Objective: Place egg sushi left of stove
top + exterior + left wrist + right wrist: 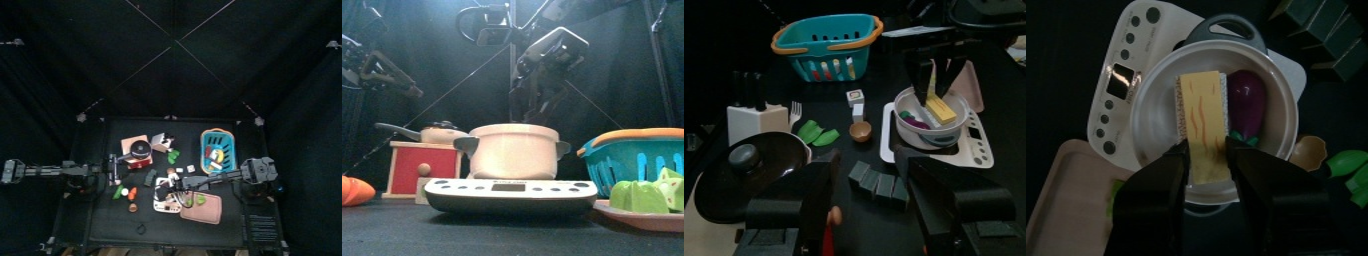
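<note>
Black jaws of the right gripper [1207, 165] fill the near edge of its wrist view, parted around the end of the egg sushi [1204, 112], a yellow slab lying in the white pot [1166, 85]. They straddle it but I cannot see them pinching it yet. A purple piece [1248, 104] lies just beside the sushi in the same pot.

From the left wrist view the same scene shows from across the table: the right gripper [939, 82] hangs down into the pot [911, 105], which sits on a white scale-like base [974, 150]. The left gripper [865, 200] hovers with its jaws apart, empty, well away from the work.

A wooden box with a red drawer stands toward the table's left side, with a dark pan on top (seen from above), well apart from the pot.

Risks, as I judge them:
- The grip is at one end of the slab, so it may pivot or slip out on lifting.
- A jaw could catch the purple piece and drag it along.
- The pot's wall is close; a slanted lift could nudge or tip the pot off its base.
- The ground left of the stove is tight, and small food pieces [126, 192] lie nearby, so a careless drop could roll off.
</note>
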Available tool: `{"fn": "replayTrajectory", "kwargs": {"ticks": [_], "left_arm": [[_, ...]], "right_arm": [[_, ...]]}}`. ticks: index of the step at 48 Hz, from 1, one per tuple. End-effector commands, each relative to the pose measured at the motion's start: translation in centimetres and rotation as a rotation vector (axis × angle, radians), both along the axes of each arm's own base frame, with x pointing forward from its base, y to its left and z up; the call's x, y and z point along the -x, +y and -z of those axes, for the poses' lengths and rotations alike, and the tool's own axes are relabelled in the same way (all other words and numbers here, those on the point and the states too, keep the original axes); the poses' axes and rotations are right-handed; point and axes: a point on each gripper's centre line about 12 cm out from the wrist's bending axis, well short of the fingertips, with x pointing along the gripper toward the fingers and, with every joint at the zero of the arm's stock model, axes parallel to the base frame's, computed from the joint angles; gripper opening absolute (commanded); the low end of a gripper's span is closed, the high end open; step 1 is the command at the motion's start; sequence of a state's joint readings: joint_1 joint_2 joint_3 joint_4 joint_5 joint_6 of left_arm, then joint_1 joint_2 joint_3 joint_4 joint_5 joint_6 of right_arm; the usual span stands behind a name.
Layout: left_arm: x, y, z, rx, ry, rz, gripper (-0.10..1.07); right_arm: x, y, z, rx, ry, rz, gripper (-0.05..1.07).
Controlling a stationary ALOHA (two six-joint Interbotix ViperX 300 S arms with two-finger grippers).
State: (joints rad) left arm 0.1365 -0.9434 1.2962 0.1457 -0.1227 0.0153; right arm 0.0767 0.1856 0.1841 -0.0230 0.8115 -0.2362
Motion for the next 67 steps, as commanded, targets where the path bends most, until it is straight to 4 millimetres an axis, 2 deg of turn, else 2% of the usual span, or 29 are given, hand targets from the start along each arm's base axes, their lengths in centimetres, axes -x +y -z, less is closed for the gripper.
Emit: {"fn": "replayTrajectory", "kwargs": {"ticks": [1,6,12,23,33,41,67], "left_arm": [[-0.2,0.0,-0.5,0.000,-0.012,0.000,0.85],[-0.2,0.0,-0.5,0.000,-0.012,0.000,0.85],[-0.2,0.1,-0.5,0.000,-0.012,-0.002,0.85],[-0.2,0.0,-0.5,0.000,-0.014,0.000,0.85],[-0.2,0.0,-0.3,-0.001,-0.009,0.000,0.85],[-0.2,0.0,-0.3,-0.001,-0.009,-0.001,0.85],[-0.2,0.0,-0.3,-0.001,-0.009,-0.001,0.85]], "right_arm": [[0.2,-0.6,-4.2,-0.009,-0.102,0.017,0.65],[0.4,-0.9,-5.9,-0.009,-0.150,0.023,0.65],[0.2,-1.0,-6.6,0.004,-0.194,0.017,0.65],[-3.2,0.1,-8.9,-0.034,-0.365,0.008,0.65],[-6.5,1.2,-7.6,-0.113,-0.342,0.030,0.65],[-8.3,1.5,-6.3,-0.113,-0.314,0.020,0.65],[-9.9,1.7,-3.5,-0.144,-0.334,0.037,0.67]]}}
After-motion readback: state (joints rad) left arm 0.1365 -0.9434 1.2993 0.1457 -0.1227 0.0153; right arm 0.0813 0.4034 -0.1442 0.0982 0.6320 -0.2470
